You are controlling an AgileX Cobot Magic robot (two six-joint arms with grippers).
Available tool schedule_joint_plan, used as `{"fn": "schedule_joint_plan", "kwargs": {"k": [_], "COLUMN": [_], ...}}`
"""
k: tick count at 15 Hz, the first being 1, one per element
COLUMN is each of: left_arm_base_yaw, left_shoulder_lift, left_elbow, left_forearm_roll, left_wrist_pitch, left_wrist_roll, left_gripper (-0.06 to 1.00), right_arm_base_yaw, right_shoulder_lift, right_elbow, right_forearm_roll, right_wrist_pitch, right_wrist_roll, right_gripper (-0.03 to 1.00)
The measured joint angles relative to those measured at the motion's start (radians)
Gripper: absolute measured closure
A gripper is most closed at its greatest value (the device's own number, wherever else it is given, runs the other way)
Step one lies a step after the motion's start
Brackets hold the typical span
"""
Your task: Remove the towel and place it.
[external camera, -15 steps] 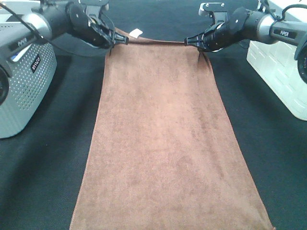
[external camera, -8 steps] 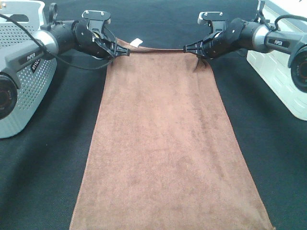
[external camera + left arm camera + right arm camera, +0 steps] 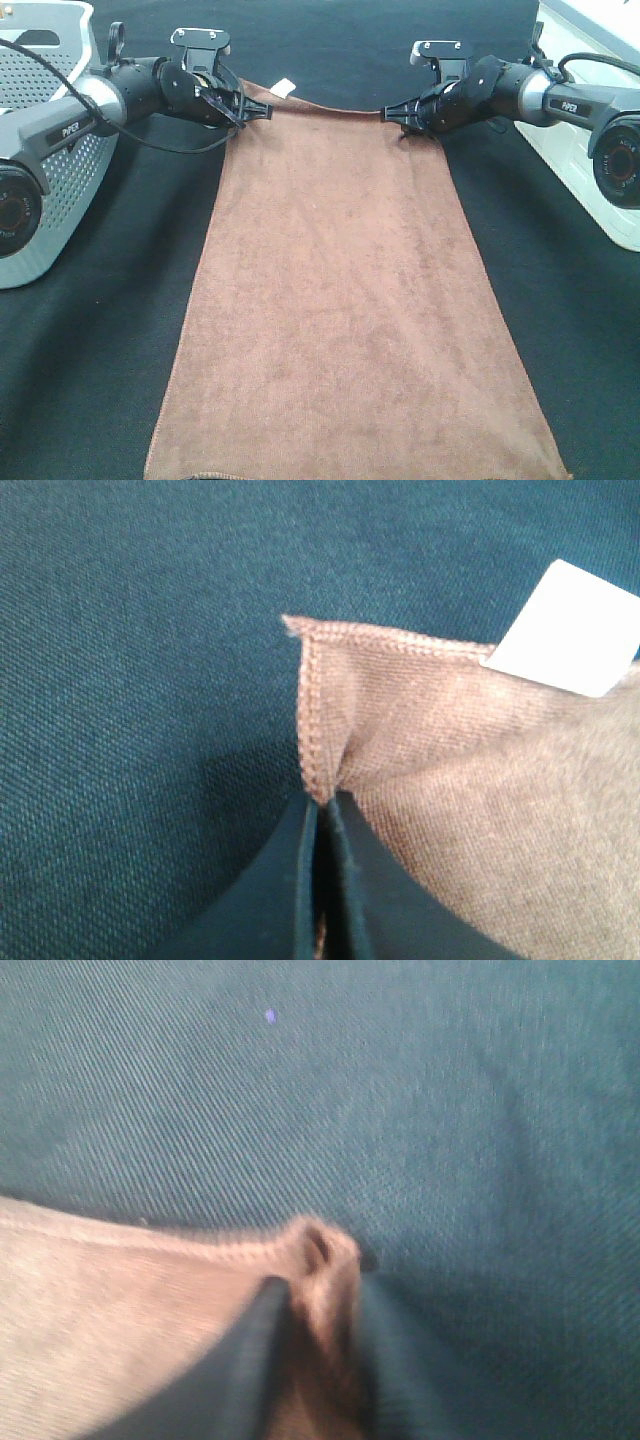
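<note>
The brown plush towel (image 3: 340, 300) lies stretched lengthwise on the black table, from the far edge toward the near edge. A small white tag (image 3: 285, 90) sits at its far left corner. My left gripper (image 3: 262, 110) is shut on the far left corner of the towel (image 3: 420, 740), pinching the stitched edge; the white tag (image 3: 565, 630) shows beside it. My right gripper (image 3: 392, 112) is opening at the far right corner of the towel (image 3: 320, 1270), which bunches between the jaws. The far left corner is held just above the table.
A grey perforated basket (image 3: 45, 200) stands at the left edge. A white container (image 3: 585, 140) stands at the right edge. Black cloth (image 3: 100, 360) covers the table on both sides of the towel.
Both arms have lowered and moved toward the camera, carrying the far edge of the towel with them. The towel's far edge now sits lower in the view. The left grip is unchanged; the right gripper is opening.
</note>
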Motion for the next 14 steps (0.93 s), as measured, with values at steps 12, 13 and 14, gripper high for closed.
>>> {"fn": "schedule_joint_plan", "kwargs": {"k": [12, 13, 14], "left_arm_base_yaw": [0.000, 0.000, 0.000], "left_shoulder_lift": [0.002, 0.002, 0.002], "left_elbow": [0.000, 0.000, 0.000], "left_forearm_roll": [0.004, 0.003, 0.002], "left_wrist_pitch": [0.001, 0.001, 0.001], "left_wrist_roll": [0.000, 0.000, 0.000], "left_gripper": [0.94, 0.94, 0.94], "right_arm_base_yaw": [-0.024, -0.024, -0.024], "right_shoulder_lift": [0.004, 0.012, 0.022], "right_elbow": [0.000, 0.000, 0.000], "right_forearm_roll": [0.029, 0.029, 0.029], "right_wrist_pitch": [-0.047, -0.049, -0.056], "right_wrist_roll": [0.000, 0.000, -0.001], "right_gripper": [0.42, 0.44, 0.45]}}
